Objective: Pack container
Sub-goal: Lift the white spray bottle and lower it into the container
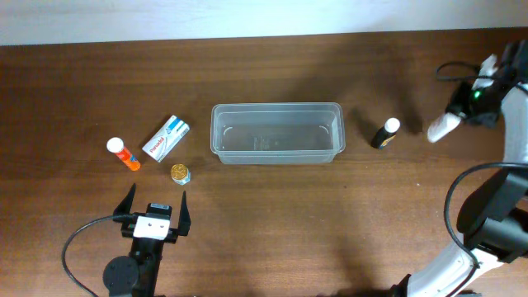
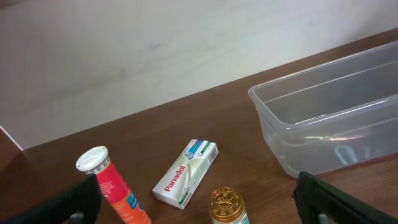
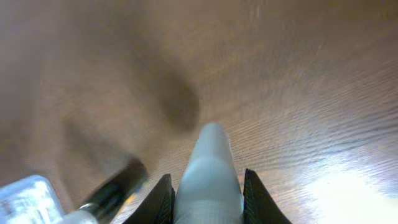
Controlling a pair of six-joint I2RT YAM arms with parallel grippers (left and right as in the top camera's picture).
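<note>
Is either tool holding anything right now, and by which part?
Right tool grips a white tube near its wider end, narrow tip sticking out. Left tool is open and empty.

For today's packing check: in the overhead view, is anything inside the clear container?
No, the container holds nothing; only the table shows through its clear bottom.

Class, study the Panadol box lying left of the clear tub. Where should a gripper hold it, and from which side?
Grip the Panadol box across its long sides, mid-length, coming from above. It lies flat and diagonal, so the left gripper would likely need turning to match.
</note>
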